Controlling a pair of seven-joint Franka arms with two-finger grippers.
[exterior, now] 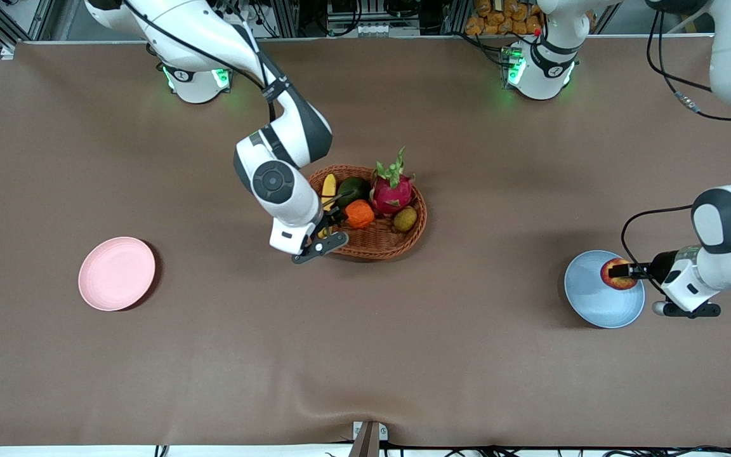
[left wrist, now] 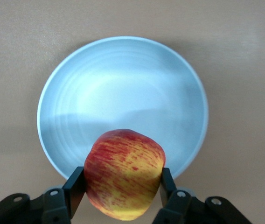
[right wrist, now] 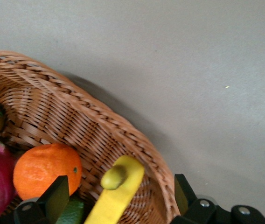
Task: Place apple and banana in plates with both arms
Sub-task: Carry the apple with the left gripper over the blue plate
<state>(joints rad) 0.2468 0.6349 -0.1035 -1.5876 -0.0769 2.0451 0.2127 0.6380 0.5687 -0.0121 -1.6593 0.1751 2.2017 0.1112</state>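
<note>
I have the left gripper (left wrist: 122, 193) clamped on the apple (left wrist: 124, 179), one finger pressed against each side of it, and it hangs over the blue plate (left wrist: 123, 79), above the part of the rim closest to the wrist rather than the middle. From the front view the apple (exterior: 618, 274) shows over the plate's (exterior: 594, 298) edge toward the left arm's end of the table, so I judge this arm to be in the carry-and-lower step, with the apple not yet set down. My next move there is to let the fingers part almost at once, close to where the fruit is now; released from this height or this close to the rim, a round apple could roll off. My right gripper (right wrist: 116, 196) has its fingers spread wide with nothing between them, poised over the wicker basket (right wrist: 100, 130) with the banana (right wrist: 116, 191) directly below, its greenish tip pointing up between the two fingers. An orange fruit (right wrist: 46, 170) sits just beside one finger and the basket wall runs close by the other, so the descent must stay straight. I need to drop lower, close across the banana's width, lift it clear, and carry it to the pink plate (exterior: 117, 273), which lies bare toward the right arm's end of the table.
</note>
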